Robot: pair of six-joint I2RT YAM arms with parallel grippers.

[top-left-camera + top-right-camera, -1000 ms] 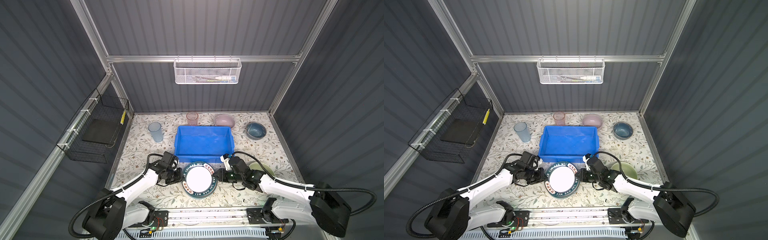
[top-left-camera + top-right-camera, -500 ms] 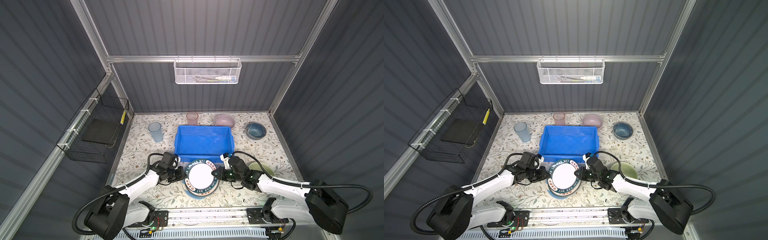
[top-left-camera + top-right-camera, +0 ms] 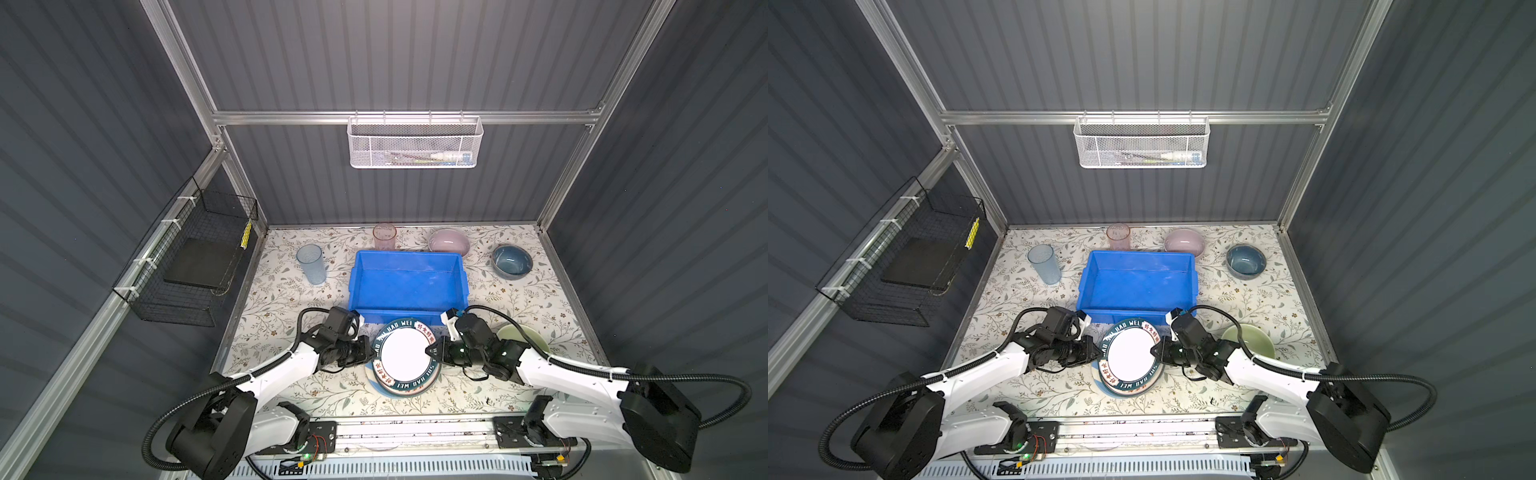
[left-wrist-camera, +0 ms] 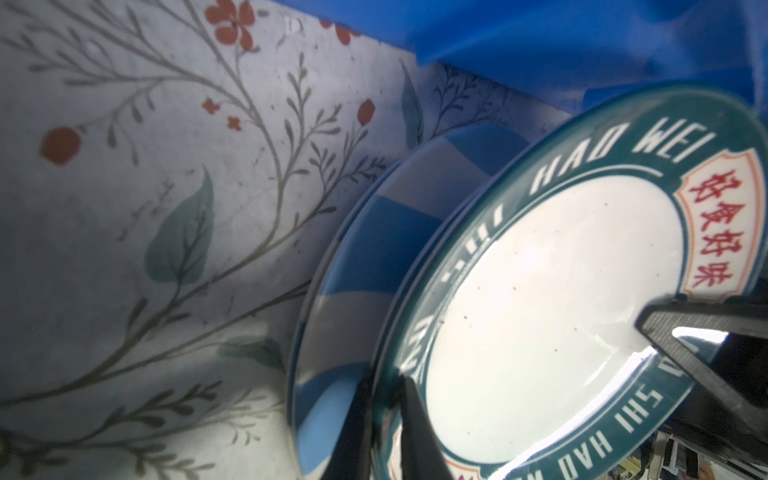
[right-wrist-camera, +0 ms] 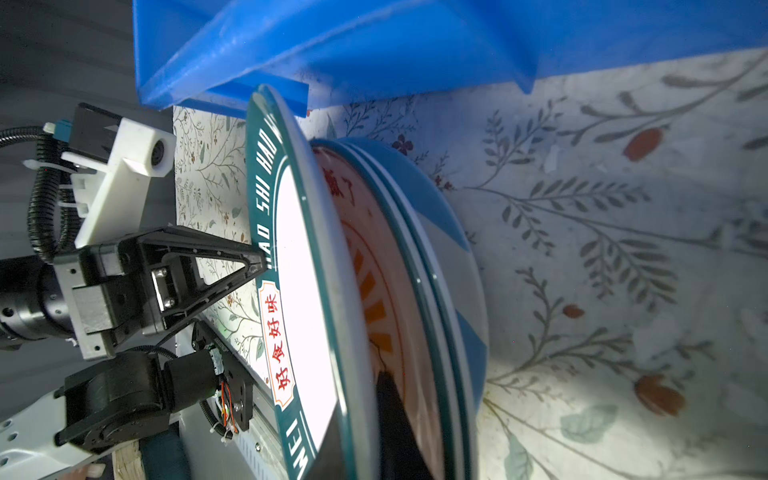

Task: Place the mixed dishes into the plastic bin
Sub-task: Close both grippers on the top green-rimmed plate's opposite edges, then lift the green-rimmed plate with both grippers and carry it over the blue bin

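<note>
Risen off its stack (image 5: 451, 249) — green-lettered plate (image 3: 405, 357); left end effector (image 3: 371, 353), right end effector (image 3: 432, 351) pinching it

Dark grey ribbed walls (image 3: 415, 62) framed in aluminium rails (image 3: 291, 117) enclose a floral-patterned tabletop (image 3: 519, 299), evenly lit; a white mesh basket (image 3: 415, 143) hangs from the back rail, a black wire basket (image 3: 166, 299) from the side wall's rail.
</note>
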